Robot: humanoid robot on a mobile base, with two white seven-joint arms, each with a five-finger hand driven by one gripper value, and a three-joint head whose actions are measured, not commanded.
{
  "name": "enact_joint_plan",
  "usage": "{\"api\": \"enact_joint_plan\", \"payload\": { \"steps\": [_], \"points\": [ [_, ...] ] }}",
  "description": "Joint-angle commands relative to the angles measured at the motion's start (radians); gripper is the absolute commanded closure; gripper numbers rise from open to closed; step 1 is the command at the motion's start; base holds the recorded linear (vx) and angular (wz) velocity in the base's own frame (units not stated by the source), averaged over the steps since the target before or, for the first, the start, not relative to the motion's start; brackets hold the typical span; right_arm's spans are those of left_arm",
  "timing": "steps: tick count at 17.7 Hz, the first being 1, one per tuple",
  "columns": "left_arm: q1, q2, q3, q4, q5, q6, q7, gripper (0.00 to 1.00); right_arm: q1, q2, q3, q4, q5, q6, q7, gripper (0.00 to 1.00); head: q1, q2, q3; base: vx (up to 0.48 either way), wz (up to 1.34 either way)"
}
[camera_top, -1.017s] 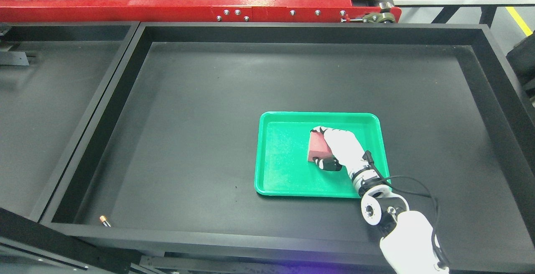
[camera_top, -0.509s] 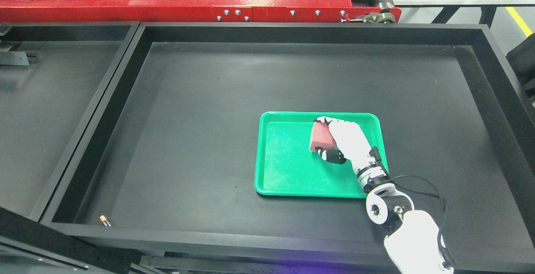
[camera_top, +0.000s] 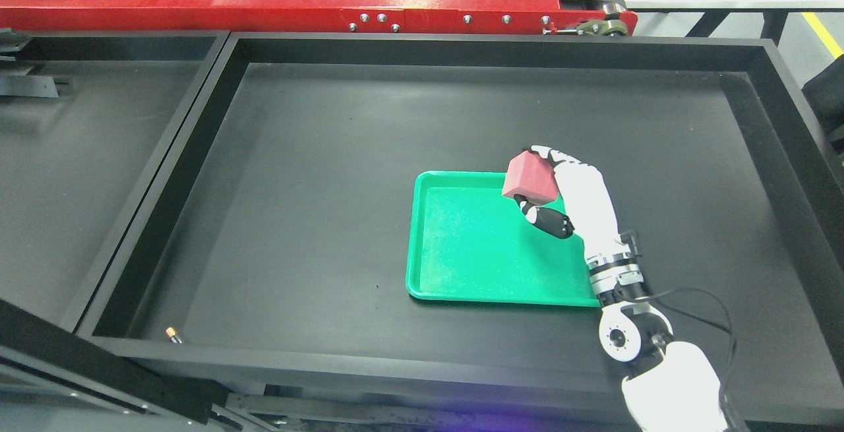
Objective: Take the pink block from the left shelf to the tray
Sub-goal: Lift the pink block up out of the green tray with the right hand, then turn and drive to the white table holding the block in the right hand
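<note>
Since a second ago we see that the right hand (camera_top: 552, 189) has risen with the pink block (camera_top: 529, 179), which lay low inside the green tray (camera_top: 461, 254) and is now lifted over the tray's far right corner. Our view has also shifted a little, so the tray's slight change of place in the picture is the camera's doing.

We see the hand closed on the block: white fingers (camera_top: 550, 155) wrap over its top and far side, and the dark thumb (camera_top: 552, 222) presses from below. The block is tilted, one corner pointing up and to the left, and it is clear of the tray floor.

The white arm comes in from the lower right, crossing the tray's right edge. The tray rests on the black surface (camera_top: 316, 208) with raised walls. A small metal piece (camera_top: 173, 334) lies near the front left corner, well apart from the tray. A red beam (camera_top: 277, 11) runs along the far side.
</note>
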Motion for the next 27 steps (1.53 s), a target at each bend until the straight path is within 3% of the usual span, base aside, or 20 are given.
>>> {"api": "enact_joint_plan", "payload": {
  "steps": [1, 27],
  "points": [
    [0.020, 0.017, 0.000, -0.017, 0.000, 0.000, 0.000, 0.00, 0.044, 0.001, -0.091, -0.095, -0.050, -0.029, -0.030, 0.95, 0.0000, 0.000, 0.000, -0.066, 0.07],
    [0.020, 0.017, 0.000, -0.017, 0.000, 0.000, 0.000, 0.00, 0.073, -0.001, -0.091, -0.109, -0.050, -0.031, -0.028, 0.94, 0.0000, 0.000, 0.000, -0.124, 0.31]
  ]
}}
